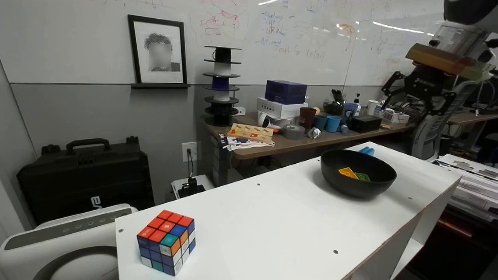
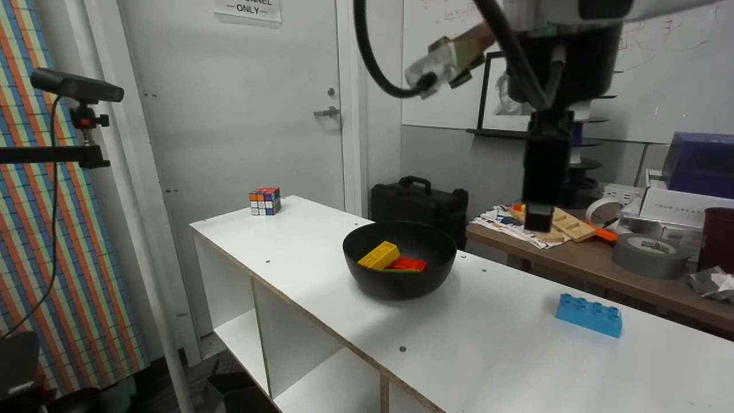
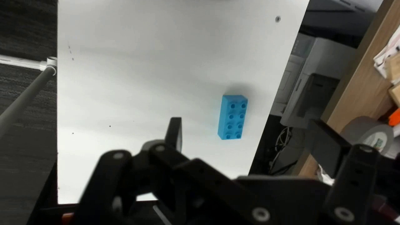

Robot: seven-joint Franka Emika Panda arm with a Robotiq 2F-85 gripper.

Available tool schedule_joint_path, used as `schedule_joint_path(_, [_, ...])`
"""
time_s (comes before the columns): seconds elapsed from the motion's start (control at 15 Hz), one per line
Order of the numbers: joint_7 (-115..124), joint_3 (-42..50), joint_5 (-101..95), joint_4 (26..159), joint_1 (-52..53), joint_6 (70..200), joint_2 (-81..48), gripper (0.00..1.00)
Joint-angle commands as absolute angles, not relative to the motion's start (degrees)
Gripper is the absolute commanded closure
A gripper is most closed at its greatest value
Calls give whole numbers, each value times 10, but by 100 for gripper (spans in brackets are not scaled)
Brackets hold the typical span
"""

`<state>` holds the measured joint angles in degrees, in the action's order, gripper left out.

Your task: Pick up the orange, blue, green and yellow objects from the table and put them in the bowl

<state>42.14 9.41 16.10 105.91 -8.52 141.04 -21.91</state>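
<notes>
A blue brick (image 2: 589, 315) lies on the white table (image 2: 504, 355). It also shows in the wrist view (image 3: 232, 117), and partly hidden behind the black bowl in an exterior view (image 1: 366, 151). The black bowl (image 1: 358, 190) holds a yellow brick (image 1: 348, 172) and a green one (image 1: 362, 177). In an exterior view the bowl (image 2: 395, 287) also shows a red-orange brick (image 2: 408, 264) beside the yellow one (image 2: 379, 256). My gripper (image 3: 247, 131) is open and empty, its fingers wide apart. It hangs well above the table (image 1: 408, 109), with the blue brick ahead of it.
A Rubik's cube (image 1: 167, 243) stands at the far end of the table, also in an exterior view (image 2: 265, 202). A brown desk (image 1: 264, 149) with boxes, cups and tape runs alongside. A camera on a stand (image 2: 77, 86) is beside the table.
</notes>
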Motion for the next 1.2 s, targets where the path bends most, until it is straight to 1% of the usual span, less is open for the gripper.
schedule_joint_path(0.0, [438,96,201,973,-104,1417,-304,0])
schedule_joint_path(0.67, [458,83,193,780,-103,1344,-460,0])
schedule_joint_path(1.13, [460,98,168,722,-107,1277,-518,0])
